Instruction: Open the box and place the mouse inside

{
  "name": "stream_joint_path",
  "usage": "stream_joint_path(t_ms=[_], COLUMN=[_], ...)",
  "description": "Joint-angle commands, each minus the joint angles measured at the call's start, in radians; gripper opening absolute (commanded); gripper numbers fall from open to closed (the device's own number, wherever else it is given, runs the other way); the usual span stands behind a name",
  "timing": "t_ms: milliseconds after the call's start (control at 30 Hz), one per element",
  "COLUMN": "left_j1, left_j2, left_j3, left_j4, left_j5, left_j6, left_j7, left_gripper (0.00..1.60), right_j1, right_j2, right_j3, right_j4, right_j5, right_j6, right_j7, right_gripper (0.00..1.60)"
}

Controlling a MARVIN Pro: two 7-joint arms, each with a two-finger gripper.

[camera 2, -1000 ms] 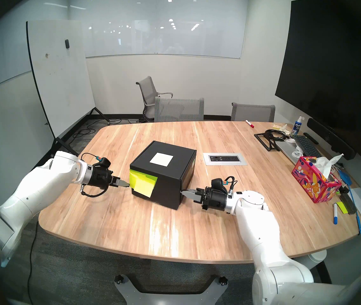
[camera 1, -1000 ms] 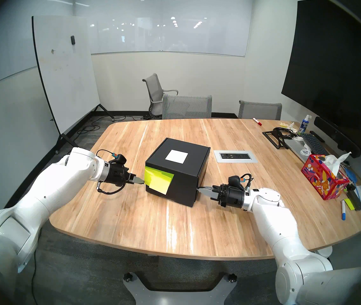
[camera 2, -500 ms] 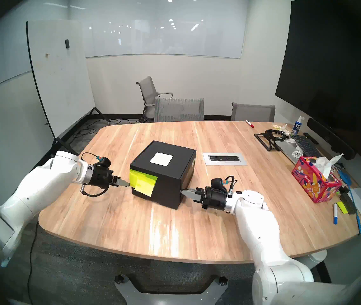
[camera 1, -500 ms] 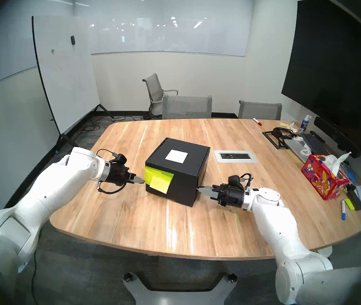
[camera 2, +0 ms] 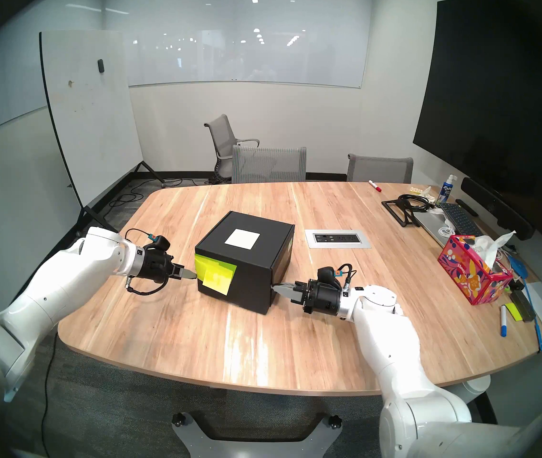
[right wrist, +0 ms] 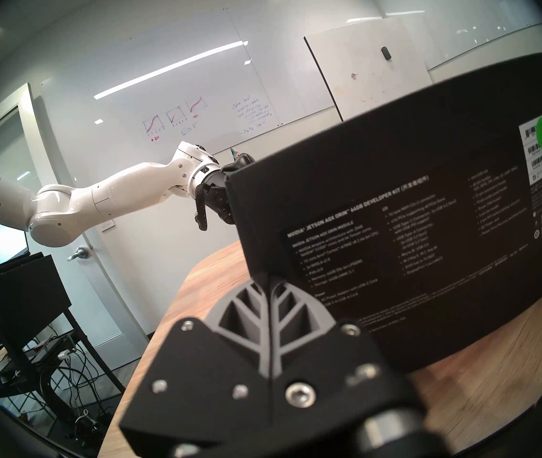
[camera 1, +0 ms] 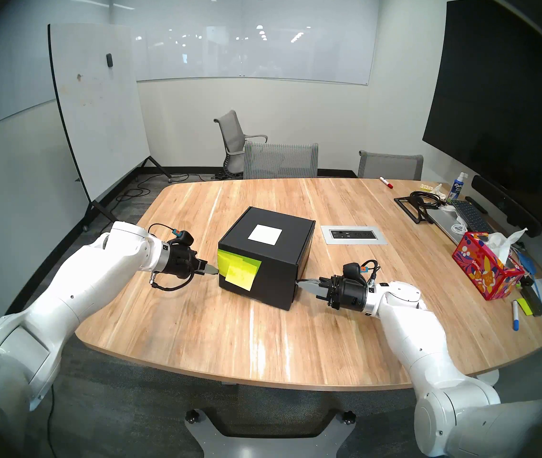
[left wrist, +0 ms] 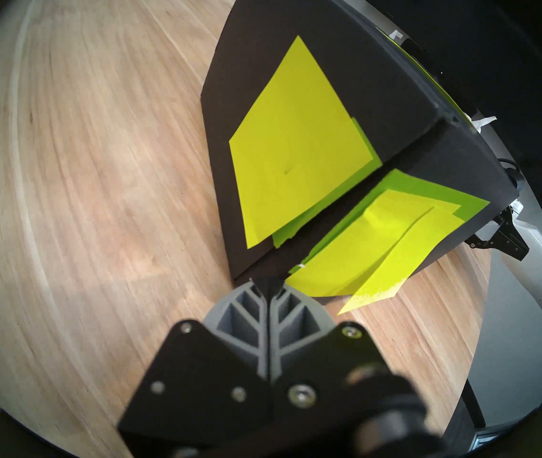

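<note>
The black box (camera 1: 273,249) stands closed mid-table, a white label (camera 1: 264,235) on its lid and yellow-green sticky notes (camera 1: 238,269) on its front flap. My left gripper (camera 1: 214,270) is shut, its tip touching the box's left front corner beside the notes. In the left wrist view that shut tip (left wrist: 268,283) sits at the corner seam of the box (left wrist: 296,67). My right gripper (camera 1: 298,284) is shut too, its tip against the box's right front corner; the right wrist view shows the tip (right wrist: 264,277) under the printed side of the box (right wrist: 428,232). The mouse is out of view.
A power outlet plate (camera 1: 354,235) is set into the table right of the box. A red floral tissue box (camera 1: 486,269), laptop and keyboard (camera 1: 468,216), markers (camera 1: 515,318) and cables crowd the right edge. Grey chairs (camera 1: 279,160) stand behind the table.
My left arm has pushed slightly forward and right, bringing its shut tip up against the box's corner. The loose sticky note has shifted a little. The right arm and the box have stayed put.
</note>
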Motion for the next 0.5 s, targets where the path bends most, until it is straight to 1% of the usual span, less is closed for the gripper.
stream_joint_path(t_ms=[0, 200, 300, 467], left_j1=[-0.015, -0.023, -0.034, -0.062], left_j2=[-0.009, -0.017, -0.016, -0.006], left_j3=[-0.005, -0.002, 0.009, 0.038], left_j4=[-0.006, 0.007, 0.017, 0.031], left_j5=[-0.003, -0.004, -0.003, -0.004], left_j6=[-0.010, -0.010, 0.011, 0.069], left_j7=[-0.007, -0.007, -0.023, -0.073], left_gripper=[0.00, 0.00, 0.00, 0.00], right_j1=[0.031, 0.036, 0.040, 0.053], right_j2=[0.002, 0.003, 0.004, 0.005], right_j3=[-0.002, -0.005, -0.007, -0.012], right_j4=[0.005, 0.013, 0.018, 0.031], right_j5=[0.023, 0.027, 0.028, 0.029], right_j6=[-0.005, -0.008, -0.009, -0.013], right_j7=[-0.001, -0.001, -0.001, -0.001], right_gripper=[0.00, 0.00, 0.00, 0.00])
